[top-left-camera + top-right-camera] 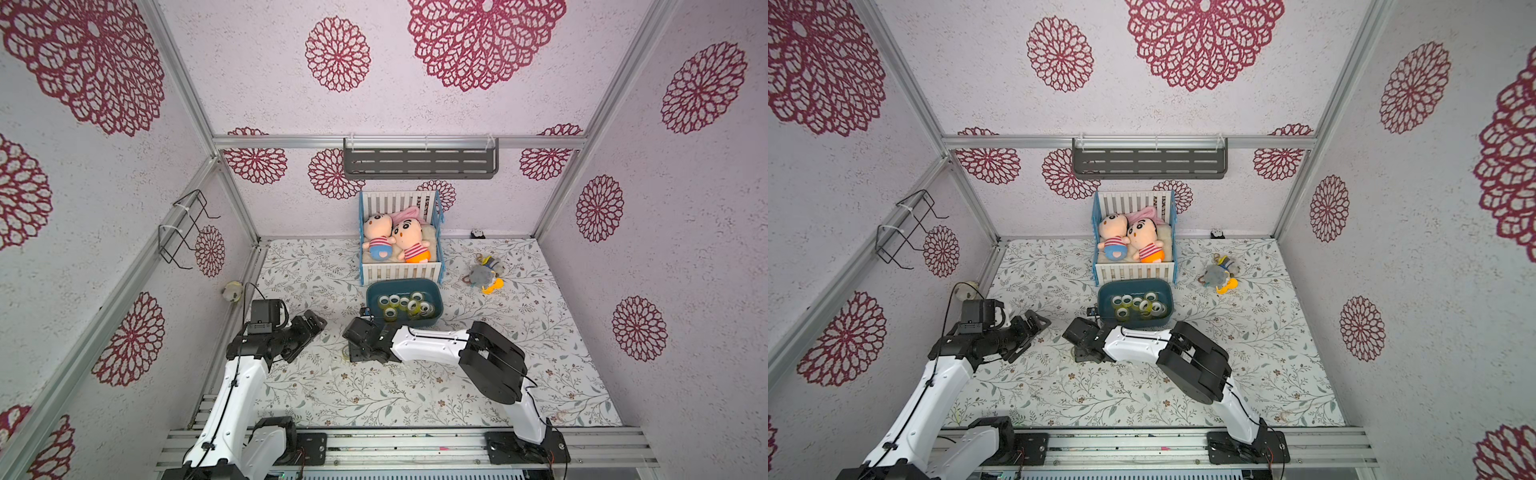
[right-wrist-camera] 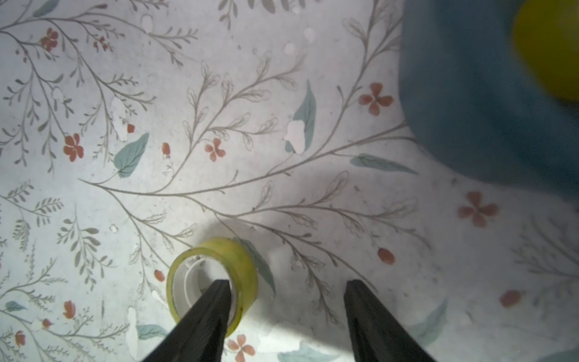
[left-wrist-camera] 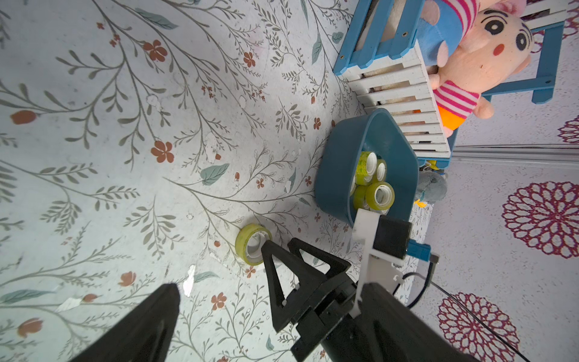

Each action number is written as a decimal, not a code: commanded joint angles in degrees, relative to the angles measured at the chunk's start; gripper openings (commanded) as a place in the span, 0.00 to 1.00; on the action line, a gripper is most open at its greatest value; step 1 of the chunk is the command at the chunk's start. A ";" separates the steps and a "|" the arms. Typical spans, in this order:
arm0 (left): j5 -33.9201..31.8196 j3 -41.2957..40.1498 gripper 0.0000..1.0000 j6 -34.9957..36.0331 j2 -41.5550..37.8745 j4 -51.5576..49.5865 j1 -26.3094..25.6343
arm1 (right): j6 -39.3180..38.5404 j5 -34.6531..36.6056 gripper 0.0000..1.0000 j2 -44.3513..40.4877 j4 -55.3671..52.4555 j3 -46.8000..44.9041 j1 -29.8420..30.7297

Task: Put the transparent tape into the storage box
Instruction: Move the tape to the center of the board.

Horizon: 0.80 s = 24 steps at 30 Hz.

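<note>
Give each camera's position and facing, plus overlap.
Top views: high over the base, looking down and forward at table, box, crib; left arm, right arm show.
Left wrist: on left arm, low, facing tape and box; own finger and right end effector show.
Right wrist: just above table, facing down at tape; own open end effector shows.
Shared: both wrists see tape and box.

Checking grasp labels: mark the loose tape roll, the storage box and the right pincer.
loose tape roll (image 3: 250, 243): left wrist view, on its white core.
storage box (image 1: 403, 286): a top view, on the far inner wall.
right pincer (image 2: 288, 283): right wrist view, midway between the fingertips.
</note>
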 commanded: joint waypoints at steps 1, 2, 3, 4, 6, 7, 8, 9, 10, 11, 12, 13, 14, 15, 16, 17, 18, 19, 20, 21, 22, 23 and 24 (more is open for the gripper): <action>0.82 -0.18 0.97 0.04 0.93 1.35 0.60 | 1.08 2.98 0.65 -5.14 -3.63 -5.56 -0.97; 1.00 -0.10 0.97 0.04 1.27 1.35 0.60 | 1.41 3.27 0.65 -6.78 -3.17 -7.40 -1.33; 1.29 0.02 0.97 0.02 1.57 1.21 0.60 | 1.49 3.46 0.65 -8.53 -2.56 -9.24 -1.69; 1.39 0.12 0.97 0.13 1.68 1.12 0.60 | 1.55 3.56 0.65 -9.83 -1.91 -10.61 -1.96; 1.41 0.20 0.97 0.08 1.84 1.14 0.60 | 0.34 2.63 0.65 -12.52 0.48 -12.84 -2.34; 1.32 0.21 0.97 0.17 1.91 1.09 0.60 | -0.73 1.85 0.65 -13.16 1.89 -13.38 -2.35; 1.24 0.13 0.97 0.13 1.78 1.14 0.60 | -1.91 1.01 0.65 -13.65 2.79 -13.48 -2.35; 1.15 0.12 0.97 0.06 1.79 1.14 0.58 | -2.58 0.47 0.65 -13.59 2.88 -12.91 -2.43; 1.06 0.06 0.97 -0.02 1.79 1.21 0.60 | -3.29 0.05 0.65 -13.27 2.85 -12.31 -2.43; 1.06 0.00 0.97 0.01 1.72 1.18 0.60 | -3.82 -0.45 0.65 -12.68 2.59 -11.59 -2.43; 1.06 -0.09 0.97 -0.05 1.74 1.21 0.60 | -4.13 -0.73 0.65 -11.97 2.28 -10.89 -2.52; 1.14 -0.20 0.97 -0.11 1.68 1.27 0.60 | -4.55 -1.32 0.65 -11.20 2.31 -10.55 -2.60; 1.23 -0.23 0.97 -0.15 1.57 1.31 0.60 | -4.98 -2.21 0.65 -10.32 2.53 -10.19 -2.67; 1.32 -0.23 0.97 -0.13 1.63 1.19 0.60 | -5.03 -2.43 0.65 -9.25 2.12 -9.59 -2.69; 1.41 -0.15 0.97 -0.05 1.57 0.98 0.60 | -4.71 -2.23 0.65 -8.54 1.32 -9.01 -2.65; 1.43 0.02 0.97 0.01 1.55 0.88 0.60 | -4.48 -1.72 0.65 -7.79 0.69 -8.63 -2.62; 1.50 -0.04 0.97 0.05 1.35 0.83 0.60 | -4.08 -0.98 0.65 -7.58 0.25 -8.60 -2.68; 1.43 -0.05 0.97 0.04 1.25 0.84 0.60 | -3.59 -0.43 0.65 -7.68 0.21 -8.90 -2.76; 1.42 -0.14 0.97 0.04 1.16 0.87 0.60 | -3.30 -0.32 0.65 -8.15 0.61 -9.56 -2.94; 1.47 -0.14 0.97 0.04 1.19 0.94 0.60 | -3.06 -0.32 0.64 -8.87 1.13 -10.42 -3.09; 1.50 -0.12 0.97 0.04 1.21 0.93 0.60 | -2.97 -0.11 0.65 -9.54 1.47 -11.12 -3.20; 1.50 -0.12 0.97 0.04 1.15 0.88 0.60 | -2.85 0.24 0.65 -10.26 1.65 -11.85 -3.26; 1.50 -0.23 0.97 -0.06 1.28 0.89 0.60 | -2.92 0.56 0.65 -10.84 1.78 -12.47 -3.38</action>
